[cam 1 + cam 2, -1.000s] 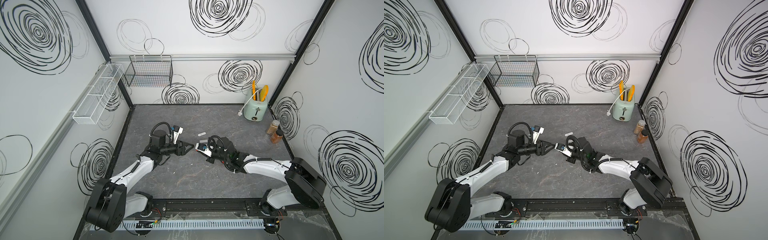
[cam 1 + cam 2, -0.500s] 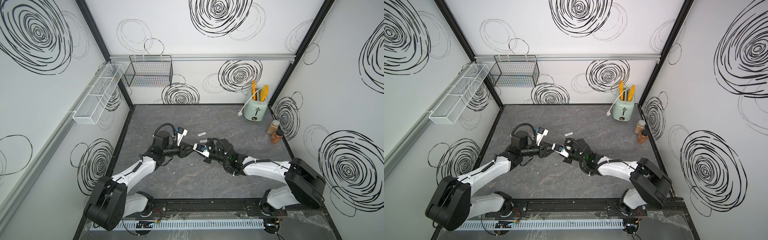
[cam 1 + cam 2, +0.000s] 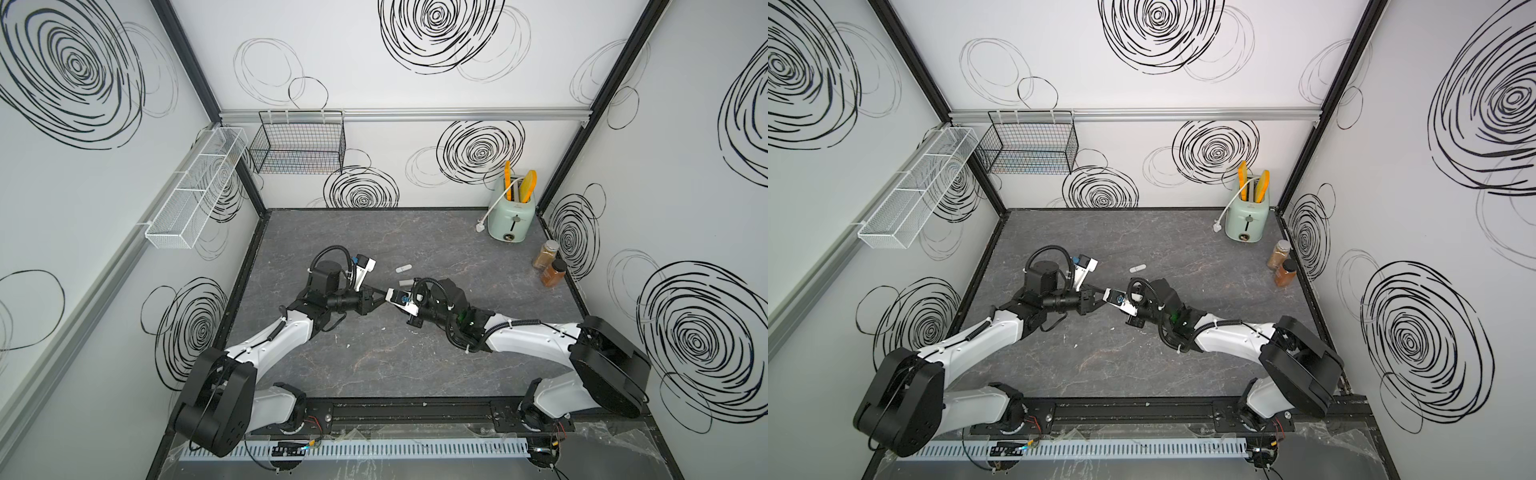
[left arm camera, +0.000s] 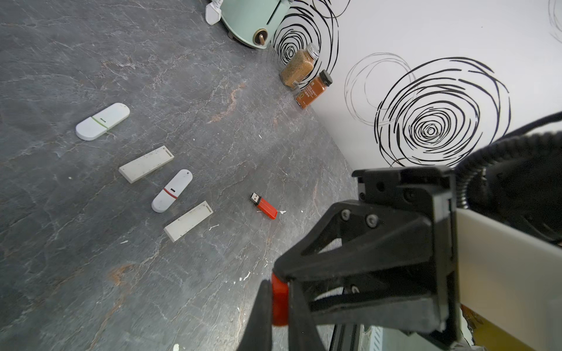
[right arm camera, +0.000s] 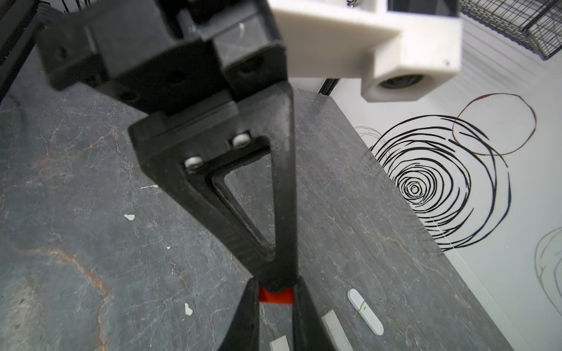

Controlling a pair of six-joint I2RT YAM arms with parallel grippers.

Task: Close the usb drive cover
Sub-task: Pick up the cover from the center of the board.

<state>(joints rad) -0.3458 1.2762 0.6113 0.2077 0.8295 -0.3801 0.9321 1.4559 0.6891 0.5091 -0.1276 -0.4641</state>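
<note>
A small red usb drive cover [image 4: 279, 304] is held above the table by both grippers at once. My left gripper [image 4: 279, 291] is shut on it, and my right gripper [image 5: 275, 293] is shut on the same cover [image 5: 275, 299] from the opposite side. The two sets of fingertips meet at mid-table in both top views, the left gripper [image 3: 380, 296] against the right gripper [image 3: 392, 298]. The red usb drive [image 4: 264, 206] lies flat on the grey table with its metal plug bare. It shows only in the left wrist view.
Two white capped sticks [image 4: 102, 121] [image 4: 171, 194] and two white rectangular pieces [image 4: 146, 164] [image 4: 188, 221] lie near the red drive. A mint toaster [image 3: 511, 216] and two spice jars [image 3: 545, 254] [image 3: 553, 273] stand at the back right. Wire baskets [image 3: 297, 145] hang on the walls.
My left gripper has moved right to meet the right gripper and has shut on the red cover. The right gripper has shifted slightly toward it, still holding the cover.
</note>
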